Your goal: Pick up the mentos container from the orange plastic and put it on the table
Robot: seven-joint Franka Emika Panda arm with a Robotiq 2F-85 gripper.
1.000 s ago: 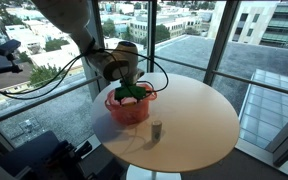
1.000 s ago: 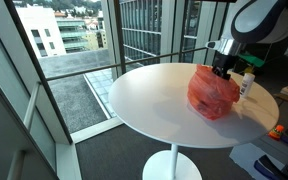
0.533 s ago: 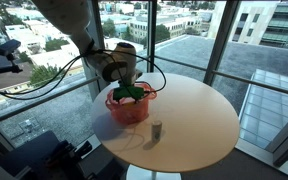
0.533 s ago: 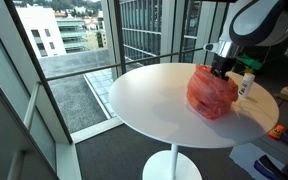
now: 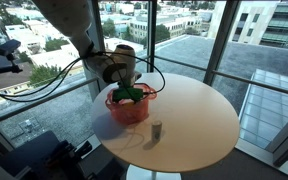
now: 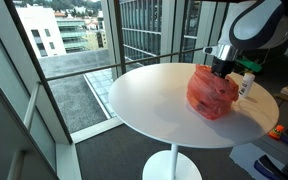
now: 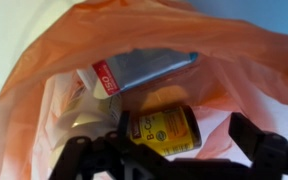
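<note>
The orange plastic [image 5: 130, 108] is a soft, red-orange translucent bag-like basket on the round beige table [image 5: 194, 125]; it also shows in the other exterior view [image 6: 210, 95]. My gripper [image 7: 180, 132] reaches down into its mouth, also seen from outside [image 5: 131, 92]. In the wrist view the jaws are open. A dark bottle with a yellow label [image 7: 162, 130] lies between them. Behind it lies a blue-grey container with a red and white end [image 7: 149, 68], which looks like the mentos container. Nothing is gripped.
A small upright white cylinder [image 5: 156, 130] stands on the table in front of the basket and shows beside it in an exterior view [image 6: 247, 85]. A white item [image 7: 79, 115] lies inside at the left. Tall windows surround the table.
</note>
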